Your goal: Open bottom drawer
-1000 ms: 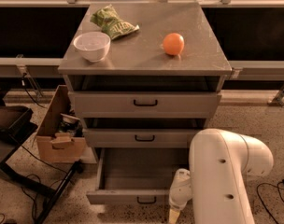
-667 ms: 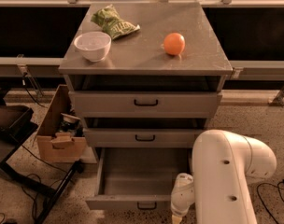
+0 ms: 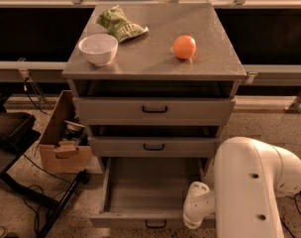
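Looking down on the grey metal cabinet [image 3: 228, 90], I see the bottom drawer [image 3: 140, 190] pulled well out toward me, showing its plain grey inside, with its small black handle [image 3: 155, 224] at the lower edge of view. The middle drawer [image 3: 153, 146] and the top drawer [image 3: 154, 109] sit closed above it. The pincer [image 3: 194, 218] is at the right end of the bottom drawer's front, below the bulky white arm [image 3: 249, 192]; I cannot tell its state. On the bench [image 3: 155, 58], the cabinet's steel top, stand a white bowl [image 3: 98, 48], a green snack bag [image 3: 122, 26] and an orange [image 3: 184, 47], each apart. A cardboard box [image 3: 64, 148] rests on the speckled floor [image 3: 259, 125] just left of the cabinet, with black cables [image 3: 36, 163] nearby.
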Motion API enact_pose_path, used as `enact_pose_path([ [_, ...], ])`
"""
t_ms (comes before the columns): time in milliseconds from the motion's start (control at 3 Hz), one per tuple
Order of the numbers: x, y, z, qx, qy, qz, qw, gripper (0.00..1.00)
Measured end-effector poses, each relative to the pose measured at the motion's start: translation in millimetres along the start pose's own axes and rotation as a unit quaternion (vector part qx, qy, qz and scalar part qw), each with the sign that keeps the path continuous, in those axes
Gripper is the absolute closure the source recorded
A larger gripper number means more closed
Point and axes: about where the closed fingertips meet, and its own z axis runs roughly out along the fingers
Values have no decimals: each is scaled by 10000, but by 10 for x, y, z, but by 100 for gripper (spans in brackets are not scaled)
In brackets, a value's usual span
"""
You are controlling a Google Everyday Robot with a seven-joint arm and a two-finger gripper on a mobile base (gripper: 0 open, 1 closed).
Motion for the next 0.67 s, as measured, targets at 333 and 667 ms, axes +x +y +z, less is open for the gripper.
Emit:
enact_pose_path([
  [333, -5, -40, -10, 1, 0, 1, 10000, 100],
  [667, -10, -78, -17, 1, 1, 1, 10000, 100],
])
